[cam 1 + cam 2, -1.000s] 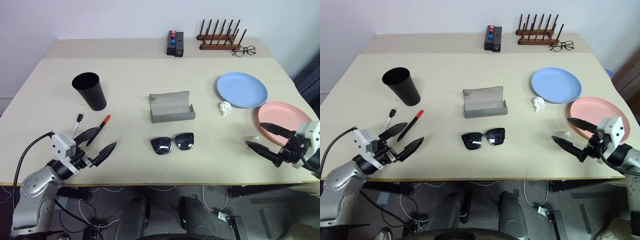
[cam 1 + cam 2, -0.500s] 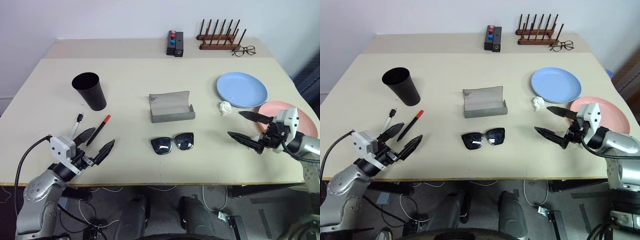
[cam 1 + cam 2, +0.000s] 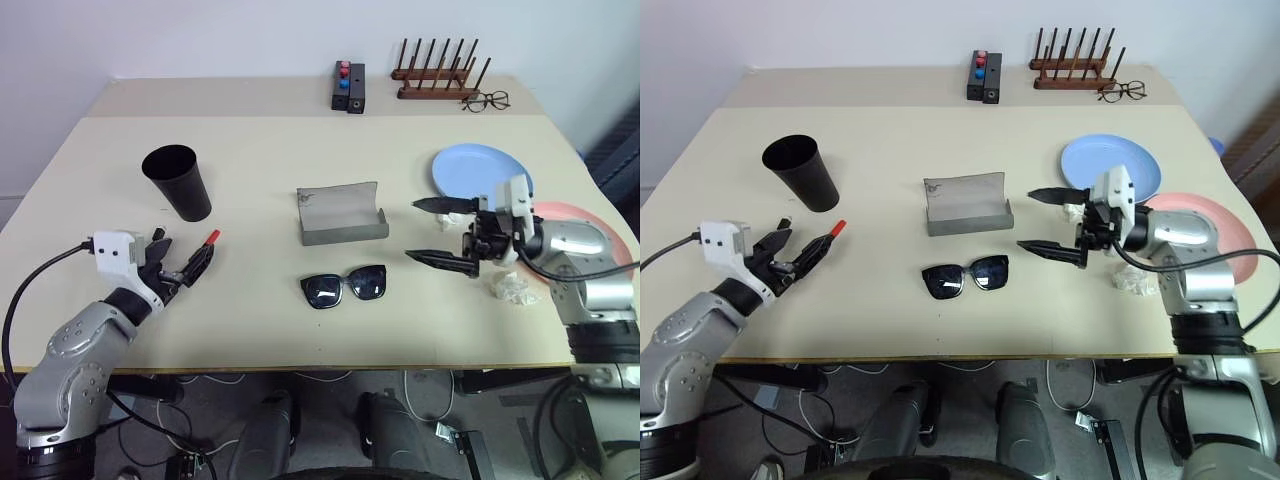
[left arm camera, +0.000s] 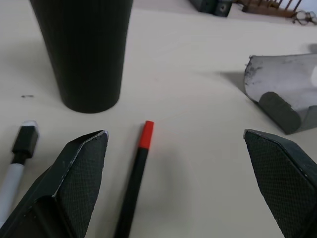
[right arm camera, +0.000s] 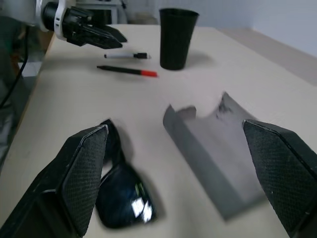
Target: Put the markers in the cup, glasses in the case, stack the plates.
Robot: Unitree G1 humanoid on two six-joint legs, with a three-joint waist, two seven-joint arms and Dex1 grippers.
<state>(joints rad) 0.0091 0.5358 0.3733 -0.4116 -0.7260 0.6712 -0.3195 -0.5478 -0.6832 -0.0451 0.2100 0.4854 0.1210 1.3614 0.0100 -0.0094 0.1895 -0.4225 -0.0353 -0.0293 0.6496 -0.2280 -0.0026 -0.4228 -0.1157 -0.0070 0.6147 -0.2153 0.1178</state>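
Showing no readable writing, two markers (image 3: pixel 200 250), two plates (image 3: pixel 470 172), one cup (image 3: pixel 178 182), one case (image 3: pixel 343 215), one sunglasses (image 3: pixel 345 287), left gripper (image 3: pixel 185 263) and right gripper (image 3: pixel 432 231) both released, empty.

My left gripper (image 4: pixel 181 186) has its fingers (image 4: pixel 81 173) spread wide over the tabletop (image 4: pixel 188 99), holding nothing. Between them lies the red-capped marker (image 4: pixel 138 171); the white marker (image 4: pixel 20 156) lies just outside one finger. Beyond stands the black cup (image 4: pixel 86 49), with the open grey case (image 4: pixel 285 89) off to one side.
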